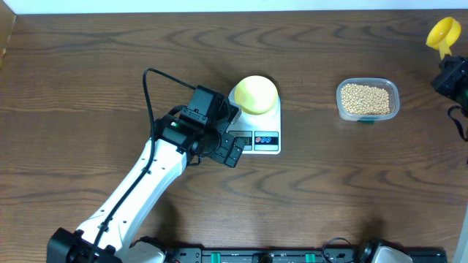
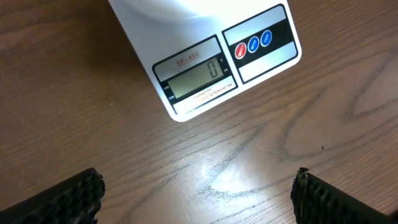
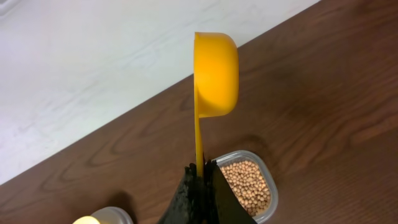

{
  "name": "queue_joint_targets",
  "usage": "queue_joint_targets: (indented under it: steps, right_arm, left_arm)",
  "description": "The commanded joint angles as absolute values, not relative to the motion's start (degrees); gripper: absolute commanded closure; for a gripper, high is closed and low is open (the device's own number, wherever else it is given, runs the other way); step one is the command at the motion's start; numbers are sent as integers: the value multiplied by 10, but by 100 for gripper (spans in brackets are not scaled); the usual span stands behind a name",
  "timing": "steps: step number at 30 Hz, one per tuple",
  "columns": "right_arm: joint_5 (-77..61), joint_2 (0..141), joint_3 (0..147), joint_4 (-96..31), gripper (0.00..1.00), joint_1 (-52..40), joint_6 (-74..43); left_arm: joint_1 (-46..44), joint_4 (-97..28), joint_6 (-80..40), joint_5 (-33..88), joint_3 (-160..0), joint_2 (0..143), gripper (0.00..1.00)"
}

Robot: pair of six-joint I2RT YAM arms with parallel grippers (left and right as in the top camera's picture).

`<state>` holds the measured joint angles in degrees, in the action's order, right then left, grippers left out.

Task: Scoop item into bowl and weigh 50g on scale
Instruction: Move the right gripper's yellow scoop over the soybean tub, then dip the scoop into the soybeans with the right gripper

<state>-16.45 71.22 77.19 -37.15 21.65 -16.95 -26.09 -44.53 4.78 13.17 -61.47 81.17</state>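
Brown wood grain, smooth and faintly shiny, is running across the table [image 1: 329, 190]. Nearest the robot, the left gripper [image 2: 199, 208] is hovering with its ribbed black fingers [image 2: 68, 199] spread wide and holding nothing, just off the 6 o'clock edge of the scale [image 1: 267, 124]. Being that close, it is risking a nudge to the scale or a press on the red and blue buttons [image 2: 254, 43], which would spoil the zero now showing on the grey display [image 2: 196, 74]. The scale is looking like a glossy white slab with rounded corners. A round, pale-yellow bowl [image 1: 256, 93] is sitting on its 12 o'clock end, with no beans showing inside. Well apart, at 3 o'clock from the scale, small tan beans [image 1: 365, 98] are filling a clear, round-cornered plastic tub [image 1: 341, 98]. Farthest off, at the table's 2 o'clock corner, the right gripper [image 3: 199, 190] is clamping the thin handle of a bright yellow scoop [image 3: 216, 74], cup raised. Hard, round beans are likely to be rolling off a tilted scoop over that long gap, and one heaped load could be overshooting the target.
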Motion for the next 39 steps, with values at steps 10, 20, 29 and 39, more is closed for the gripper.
queue_joint_targets:
  steps: [10, 20, 29, 39]
  right_arm:
    - [-153, 713, 772, -499, 99, 216, -142]
    - [-193, 729, 715, -488, 99, 216, -86]
    - [-226, 813, 696, -465, 99, 192, -35]
    - [-66, 873, 696, -465, 99, 118, -14]
  left_arm:
    - [-261, -445, 55, 124, -609, 817, 2]
    - [-261, -445, 55, 124, -609, 817, 2]
    - [-261, -445, 55, 124, -609, 817, 2]
    - [-261, -445, 55, 124, -609, 817, 2]
